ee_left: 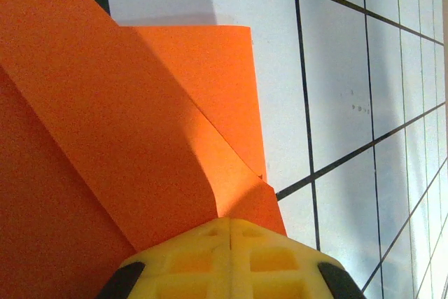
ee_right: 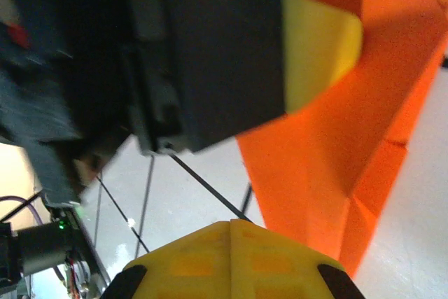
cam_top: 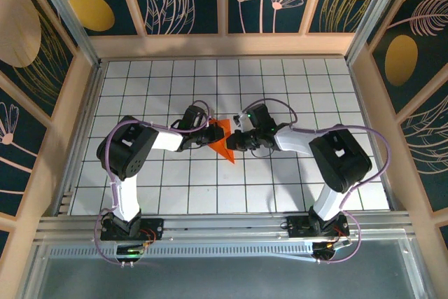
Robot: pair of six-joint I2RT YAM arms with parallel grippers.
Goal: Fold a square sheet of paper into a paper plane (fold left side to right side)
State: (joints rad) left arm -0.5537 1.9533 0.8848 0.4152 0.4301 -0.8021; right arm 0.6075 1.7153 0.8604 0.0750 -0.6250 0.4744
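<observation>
Your two arms meet over the middle of the white gridded worktop point(cam_top: 280, 187), and the square sheet of paper point(cam_top: 225, 141) lies right between them. From above it is a bright orange pointed wedge, already creased, with its narrow tip aimed toward the arm bases and its wider end toward the far wall.

Your left pincer point(cam_top: 208, 136) reaches in from the left and sits at the wedge's left edge. In its wrist view the two yellow tips are pressed together, with only a thin seam between them. They rest at the edge of the paper, where a folded layer curls up just ahead of them. You cannot tell from here whether a layer is pinched between the tips or whether they only press down on it. Beyond the tips, several overlapping orange layers show, with a straight diagonal crease running across and a square corner of the lower layer lying flat on the grid.

Your right pincer point(cam_top: 236, 141) comes in from the right, at the wedge's right edge. Its wrist view shows its yellow tips closed in the same way, close to the paper's long edge. One of the left pincer's fingers point(ee_right: 318, 54), black with a yellow tip, sits against the orange surface ahead of it.
</observation>
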